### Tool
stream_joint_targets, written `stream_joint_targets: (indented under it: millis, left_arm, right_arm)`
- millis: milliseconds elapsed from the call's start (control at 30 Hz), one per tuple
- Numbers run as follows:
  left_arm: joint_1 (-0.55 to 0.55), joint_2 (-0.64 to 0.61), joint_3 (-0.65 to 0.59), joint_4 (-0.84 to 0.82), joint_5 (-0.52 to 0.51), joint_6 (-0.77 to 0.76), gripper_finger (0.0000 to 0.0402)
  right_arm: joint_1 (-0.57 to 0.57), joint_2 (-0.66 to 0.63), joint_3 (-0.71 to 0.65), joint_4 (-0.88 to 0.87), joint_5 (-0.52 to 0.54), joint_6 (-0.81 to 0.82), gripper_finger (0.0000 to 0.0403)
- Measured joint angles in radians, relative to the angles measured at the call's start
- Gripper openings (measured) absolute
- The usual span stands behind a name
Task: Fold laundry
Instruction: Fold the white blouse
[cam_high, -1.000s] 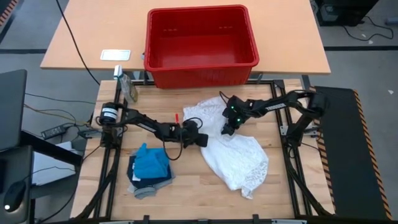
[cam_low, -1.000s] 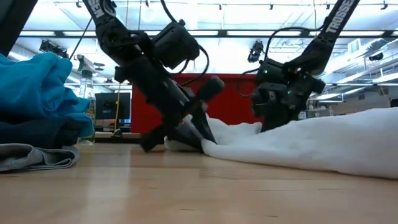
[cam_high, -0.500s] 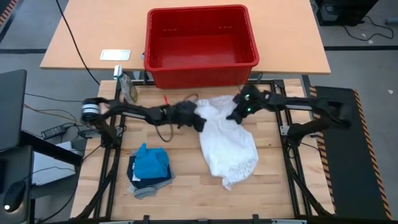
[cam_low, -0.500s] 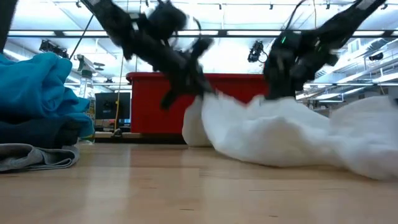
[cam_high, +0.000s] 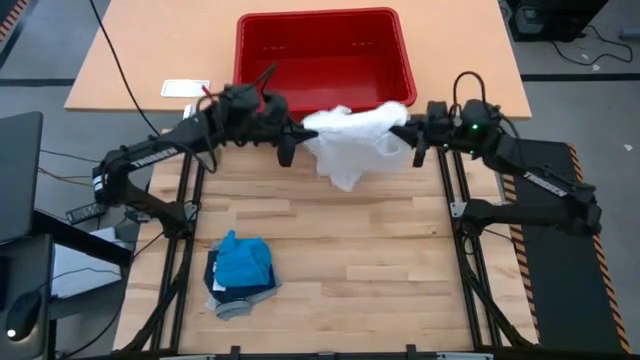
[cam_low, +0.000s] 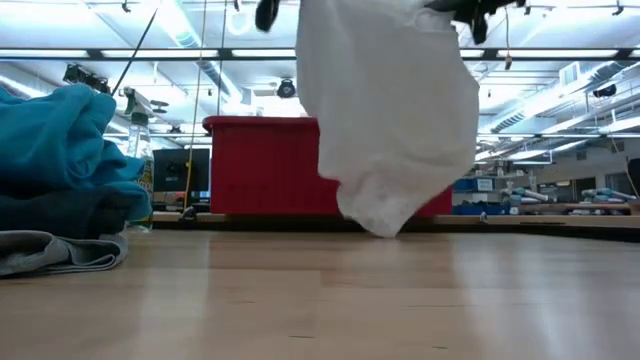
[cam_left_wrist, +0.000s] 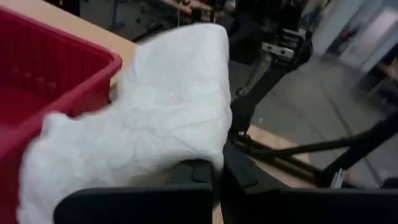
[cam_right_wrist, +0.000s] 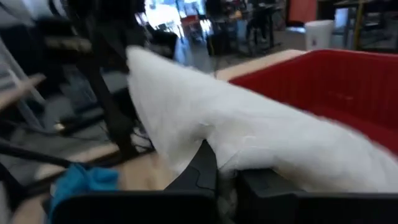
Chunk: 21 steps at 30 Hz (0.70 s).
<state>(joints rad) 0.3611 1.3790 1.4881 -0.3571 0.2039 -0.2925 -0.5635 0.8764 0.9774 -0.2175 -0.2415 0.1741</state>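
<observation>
The white cloth (cam_high: 350, 140) hangs stretched between my two grippers near the table's far edge, in front of the red basket. My left gripper (cam_high: 292, 138) is shut on its left top end, my right gripper (cam_high: 408, 133) on its right top end. In the low view the white cloth (cam_low: 385, 120) drops like a sack, and its lowest bulge (cam_low: 380, 222) is close to the tabletop. A pile sits at the near left, resting flat on the table: bright blue garment (cam_high: 243, 260) on top, navy garment (cam_high: 214, 272) under it, grey T-shirt (cam_high: 232, 305) at the bottom. My left gripper pinches the cloth's upper left edge (cam_left_wrist: 205, 152) between its two fingers, coming level from the table's left. The cloth spreads away from the fingers and hangs below. My right gripper pinches the cloth's upper right edge (cam_right_wrist: 233, 158) between its two fingers, coming level from the table's right. The cloth runs away from the fingers toward the other arm and sags below.
The red plastic basket (cam_high: 322, 30) stands on the far table just behind the hanging cloth. A spray bottle (cam_high: 205, 140) stands at the far left corner. Bare wood (cam_high: 400, 260) fills the middle and near right of the table.
Both grippers have risen and swung toward the table's far edge, moving apart from each other, now shut on the cloth. The white cloth, which lay crumpled across the middle of the table, has been dragged far and lifted, and now hangs between them.
</observation>
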Motion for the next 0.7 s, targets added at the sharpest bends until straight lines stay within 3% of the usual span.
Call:
stream_joint_targets:
  millis: [133,233,333,433,567,700]
  left_arm:
    - [-0.024,0.042,0.161,-0.231,0.000,0.045,0.0002]
    - [-0.071,0.059,0.172,-0.322,-0.001,0.039,0.0005]
    - [-0.150,0.085,0.077,-0.332,-0.001,-0.037,0.0007]
    - [-0.256,0.133,-0.088,-0.279,-0.001,-0.144,0.0008]
    - [-0.364,0.197,-0.302,-0.108,0.069,-0.335,0.0009]
    - [-0.405,0.216,-0.438,0.116,0.155,-0.480,0.0010]
  right_arm:
    - [0.041,0.002,0.057,-0.176,0.100,-0.033,0.0021]
    - [0.096,0.002,0.057,-0.320,0.117,0.049,0.0021]
    - [0.190,0.006,0.010,-0.454,0.112,0.202,0.0021]
    - [0.342,0.008,-0.109,-0.463,0.119,0.394,0.0021]
    - [0.563,0.008,-0.310,-0.318,0.138,0.696,0.0021]
    - [0.747,0.013,-0.474,-0.068,0.186,0.987,0.0021]
